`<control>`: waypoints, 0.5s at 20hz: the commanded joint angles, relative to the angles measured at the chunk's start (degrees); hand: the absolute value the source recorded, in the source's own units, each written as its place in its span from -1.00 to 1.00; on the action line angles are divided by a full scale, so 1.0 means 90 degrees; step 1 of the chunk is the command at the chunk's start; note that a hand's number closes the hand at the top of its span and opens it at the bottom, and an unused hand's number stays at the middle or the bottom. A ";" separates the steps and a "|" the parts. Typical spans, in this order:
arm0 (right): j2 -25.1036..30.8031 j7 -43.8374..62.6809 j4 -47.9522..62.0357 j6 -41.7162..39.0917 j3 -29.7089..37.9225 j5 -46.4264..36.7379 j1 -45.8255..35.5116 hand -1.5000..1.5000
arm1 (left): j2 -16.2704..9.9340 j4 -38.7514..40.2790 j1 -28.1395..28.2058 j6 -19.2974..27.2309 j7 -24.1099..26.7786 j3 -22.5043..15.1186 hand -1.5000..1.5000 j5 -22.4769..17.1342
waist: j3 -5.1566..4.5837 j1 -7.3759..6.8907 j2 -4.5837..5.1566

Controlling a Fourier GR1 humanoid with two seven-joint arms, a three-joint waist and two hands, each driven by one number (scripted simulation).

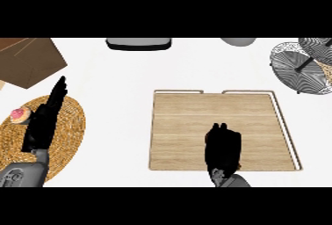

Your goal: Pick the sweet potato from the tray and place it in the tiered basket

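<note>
Right hand (223,147) palm-down over near part of tray (285,118), fingers curled, covering sweet potato; grasp cannot be confirmed, potato hidden. Tiered basket (299,66) far right beyond hand. Left hand (45,118) open, resting over woven mat (71,132)

I see a white counter (117,70), a pale wood-grain tray (214,112), a golden woven mat (71,127) with a pink doughnut (19,115) at left, a black-and-white wire-patterned tiered basket (301,66) far right, and two black robot hands (224,147).
</note>
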State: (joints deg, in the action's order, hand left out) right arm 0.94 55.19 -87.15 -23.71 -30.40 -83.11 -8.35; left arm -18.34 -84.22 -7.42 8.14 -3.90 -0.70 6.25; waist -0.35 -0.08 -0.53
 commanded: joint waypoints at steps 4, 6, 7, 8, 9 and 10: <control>-0.0099 0.0905 0.0727 0.1044 -0.0162 0.1319 -0.0664 1.00 | 0.0069 -0.0212 -0.0149 -0.0072 -0.0165 0.0020 0.00 0.0107 | 0.0046 -0.0106 0.0078; -0.0099 -0.0004 0.0537 0.0928 0.0986 0.2080 -0.1111 1.00 | -0.0054 0.0169 -0.0379 -0.0207 -0.0103 0.0193 0.00 -0.0040 | 0.0050 -0.0118 0.0129; -0.0100 -0.0446 0.0701 0.1036 0.1465 0.2378 -0.1245 1.00 | 0.0134 -0.0112 0.0001 -0.0179 0.0029 -0.0049 0.00 0.0017 | 0.0057 -0.0213 0.0133; -0.0101 -0.0533 0.0721 0.1100 0.1788 0.2849 -0.1617 1.00 | 0.0136 0.0069 -0.0267 -0.0129 0.0057 0.0029 0.00 0.0010 | 0.0063 -0.0253 0.0200; -0.0102 -0.0716 0.0853 0.1088 0.2079 0.3246 -0.1855 1.00 | 0.0118 0.0045 -0.0518 -0.0142 -0.0177 0.0016 0.00 0.0020 | 0.0073 -0.0260 0.0226; -0.0102 -0.0656 0.1228 0.1190 0.2331 0.3428 -0.2270 1.00 | 0.0030 0.0080 -0.0390 -0.0236 -0.0025 0.0034 0.00 0.0013 | 0.0063 -0.0370 0.0224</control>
State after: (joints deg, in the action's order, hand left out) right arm 0.33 51.80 -81.22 -16.16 -18.24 -62.31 -20.53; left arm -17.85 -83.89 -9.93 6.70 -4.33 -0.18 6.33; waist 0.04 -1.88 0.78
